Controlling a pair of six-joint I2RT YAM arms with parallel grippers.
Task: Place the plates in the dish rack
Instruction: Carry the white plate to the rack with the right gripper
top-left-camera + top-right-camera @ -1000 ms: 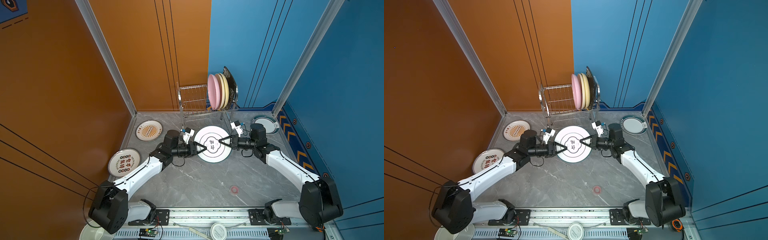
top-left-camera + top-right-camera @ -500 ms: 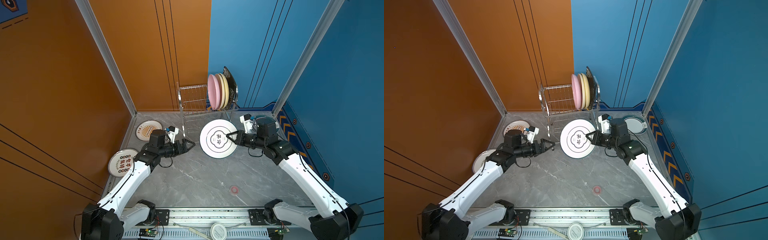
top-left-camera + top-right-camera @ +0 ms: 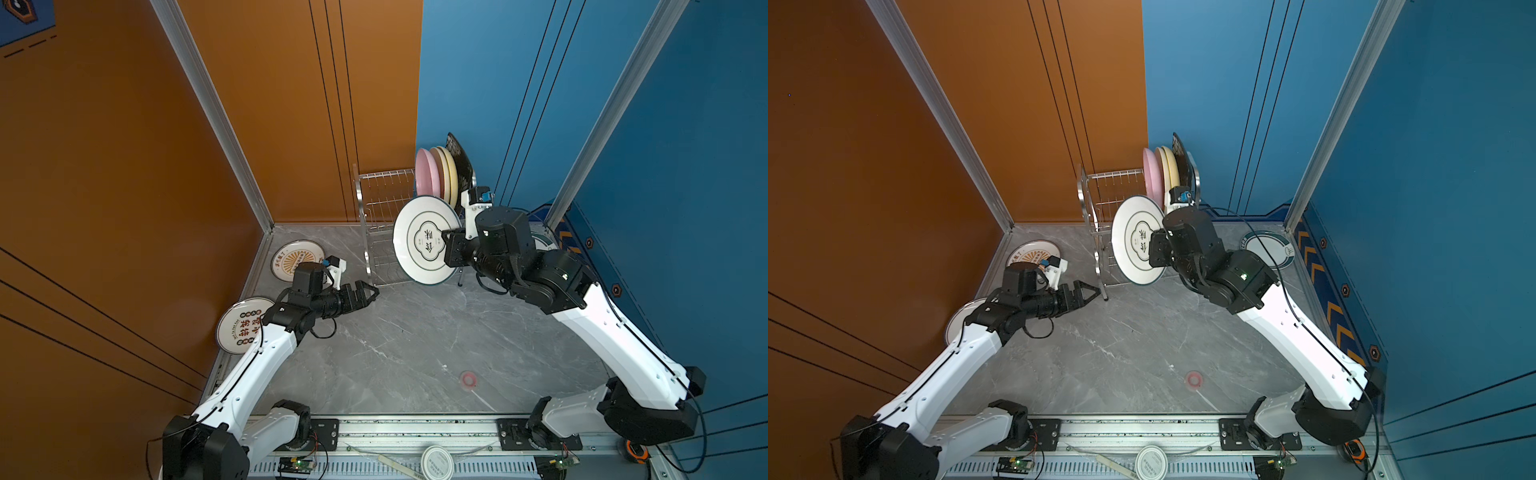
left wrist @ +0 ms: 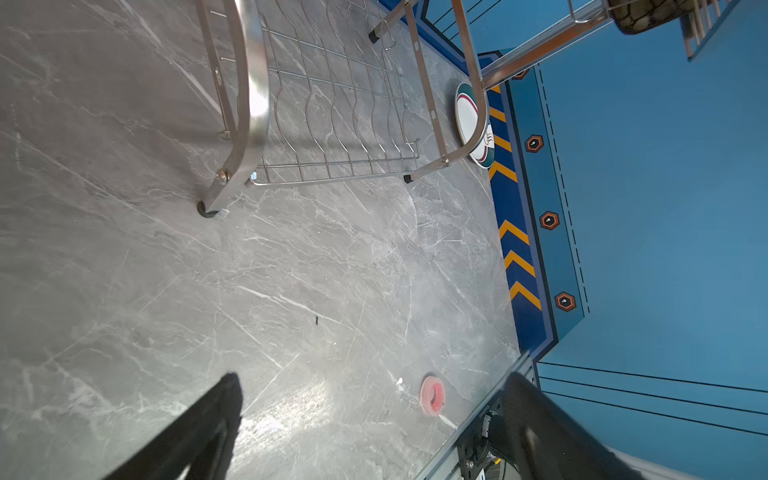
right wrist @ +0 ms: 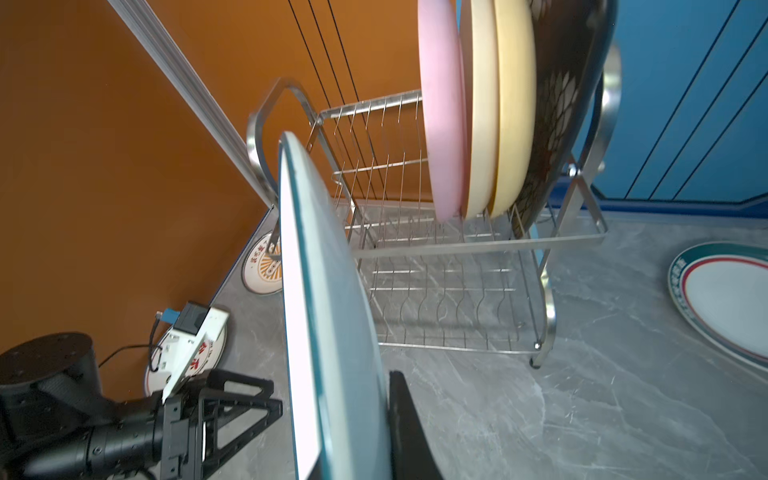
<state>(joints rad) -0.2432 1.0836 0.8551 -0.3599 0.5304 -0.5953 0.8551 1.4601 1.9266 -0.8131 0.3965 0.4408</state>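
Clamping the teal-rimmed plate (image 3: 417,259) by its rim, the right gripper (image 3: 448,237) is holding it upright before the dish rack (image 3: 380,195), face toward the orange wall (image 3: 124,166). Racked plates (image 3: 424,174) are filling the upper tier's right end. The left gripper (image 3: 371,292) is hovering wide open, empty.

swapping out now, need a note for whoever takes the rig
Left gripper: open, empty, low beside the dish rack.
Right gripper: shut on held teal-rimmed plate, on edge before the rack.
Done: pink plate, two cream plates, black floral plate in the upper tier.
To do: the held plate; two orange-print plates and second teal-rimmed plate flat on the table.
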